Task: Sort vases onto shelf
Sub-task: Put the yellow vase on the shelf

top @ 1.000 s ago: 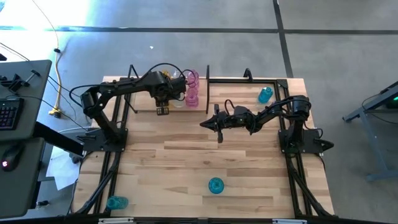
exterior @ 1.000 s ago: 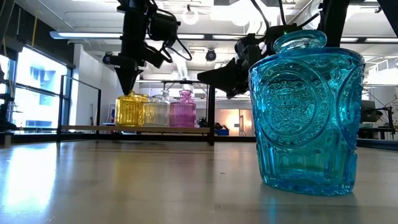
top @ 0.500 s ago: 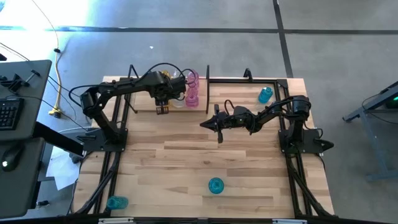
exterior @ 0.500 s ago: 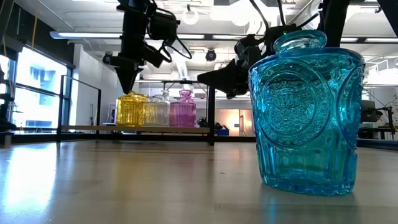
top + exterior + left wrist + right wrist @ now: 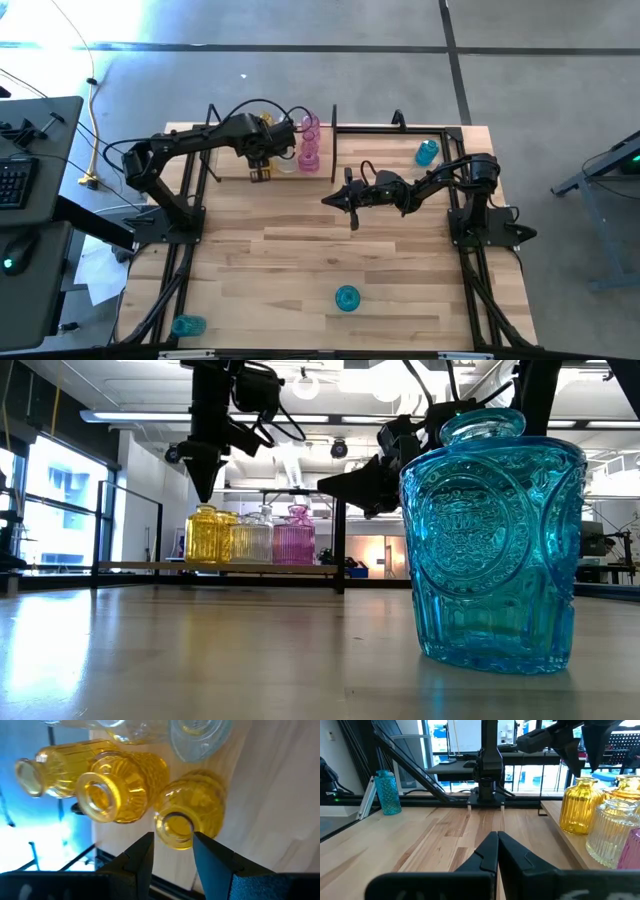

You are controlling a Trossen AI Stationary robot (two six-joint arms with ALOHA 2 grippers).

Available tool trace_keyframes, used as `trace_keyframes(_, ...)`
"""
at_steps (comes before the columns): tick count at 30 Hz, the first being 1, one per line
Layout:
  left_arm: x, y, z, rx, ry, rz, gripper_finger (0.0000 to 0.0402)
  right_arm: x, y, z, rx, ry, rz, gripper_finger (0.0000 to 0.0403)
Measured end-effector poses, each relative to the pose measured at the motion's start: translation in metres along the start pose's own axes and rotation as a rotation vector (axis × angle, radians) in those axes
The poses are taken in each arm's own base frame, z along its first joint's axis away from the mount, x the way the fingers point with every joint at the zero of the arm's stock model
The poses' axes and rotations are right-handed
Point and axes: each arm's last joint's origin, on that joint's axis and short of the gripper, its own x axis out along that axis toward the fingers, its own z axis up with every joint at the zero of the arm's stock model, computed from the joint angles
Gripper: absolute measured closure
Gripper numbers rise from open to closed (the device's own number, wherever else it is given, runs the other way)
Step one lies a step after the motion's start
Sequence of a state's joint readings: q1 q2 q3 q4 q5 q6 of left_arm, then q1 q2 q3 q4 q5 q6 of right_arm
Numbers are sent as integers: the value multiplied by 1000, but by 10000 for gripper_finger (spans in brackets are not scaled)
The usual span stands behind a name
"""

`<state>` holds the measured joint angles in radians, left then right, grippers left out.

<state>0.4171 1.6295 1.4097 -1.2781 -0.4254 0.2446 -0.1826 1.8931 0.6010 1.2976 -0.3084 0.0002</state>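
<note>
Yellow vase [image 5: 187,817] stands on the shelf [image 5: 232,172] board at its front edge, next to two other yellow vases [image 5: 117,787], clear vase [image 5: 252,538] and pink vases [image 5: 309,140] alongside. Left hand [image 5: 173,852] hovers right above it, fingers parted either side of its neck, gripping nothing. Right hand [image 5: 327,198] shut, empty, above mid table [image 5: 300,250]. Teal vases [image 5: 347,298] sit scattered on the table.

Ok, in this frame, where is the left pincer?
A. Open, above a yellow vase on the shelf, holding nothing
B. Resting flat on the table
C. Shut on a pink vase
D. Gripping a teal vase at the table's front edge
A: the left pincer hangs open over the yellow vase on the shelf, with nothing between its fingers.
</note>
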Motion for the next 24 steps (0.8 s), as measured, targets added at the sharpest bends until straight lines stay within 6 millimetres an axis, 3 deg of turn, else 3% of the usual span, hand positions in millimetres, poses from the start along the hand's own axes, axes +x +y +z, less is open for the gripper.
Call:
trace_keyframes(9, -10, 0, -5, -12, -32, 54, 275, 0, 0, -1, 5, 14, 2, 403)
trace_keyframes(13, -28, 6, -17, -96, -113, 62, 283, 0, 0, -1, 5, 14, 2, 403)
trace_keyframes(18, -44, 3, -40, -270, -254, -59, 309, 0, 0, -1, 5, 15, 2, 403)
trace_keyframes(24, -22, -26, -73, -454, -406, -214, 366, 0, 0, -3, 12, 27, 2, 403)
